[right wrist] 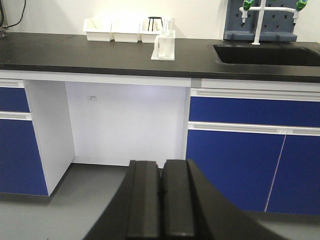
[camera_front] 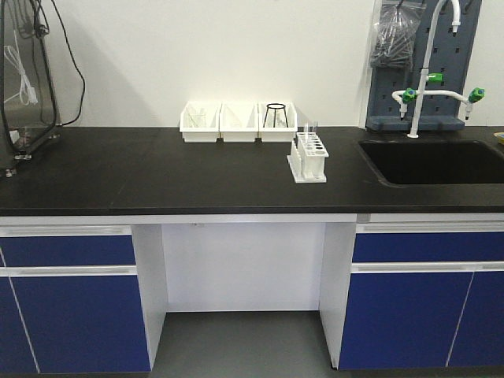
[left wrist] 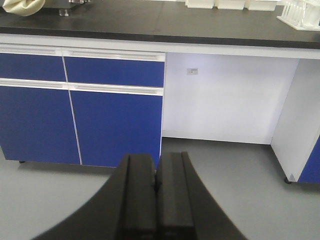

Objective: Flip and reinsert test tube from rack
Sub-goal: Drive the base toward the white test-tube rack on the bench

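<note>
The left hand (left wrist: 156,200) and right hand (right wrist: 161,200) hang low before the blue cabinets (left wrist: 115,115), each with fingers pressed together on nothing. Well above and ahead, the rack (camera_front: 309,157) stands on the black tabletop (camera_front: 157,173) near the sink (camera_front: 433,161); the left wrist view cuts it off. The test tube (camera_front: 316,131), only a faint glint, stands upright at the rack's far end, well apart from both hands.

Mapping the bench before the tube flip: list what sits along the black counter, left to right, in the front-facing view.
From the left: cabled apparatus → white bins → rack → sink.
</note>
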